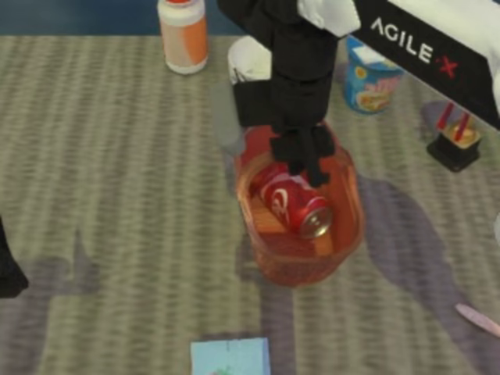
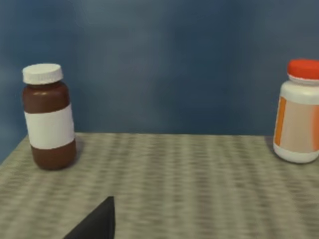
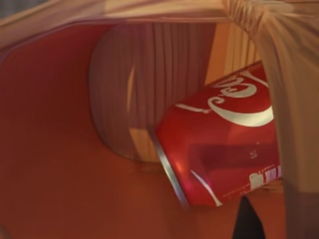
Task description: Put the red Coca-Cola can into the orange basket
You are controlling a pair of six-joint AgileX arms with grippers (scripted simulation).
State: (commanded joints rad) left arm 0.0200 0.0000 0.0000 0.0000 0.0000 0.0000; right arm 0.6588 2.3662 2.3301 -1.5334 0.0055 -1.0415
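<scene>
Lying on side inside basket (image 1: 344,234): can (image 1: 295,205), silver end pointing toward near right rim. Hovering just above can, over far end of basket: right gripper (image 1: 307,166), finger spread — cannot tell. Sitting parked at left table edge: left gripper (image 1: 9,273). Standing behind basket: bottle (image 1: 183,35), mug (image 1: 248,61), noodle cup (image 1: 371,78).

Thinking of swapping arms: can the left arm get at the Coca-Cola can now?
Probably not: the red Coca-Cola can lies inside the orange basket under the right gripper.
</scene>
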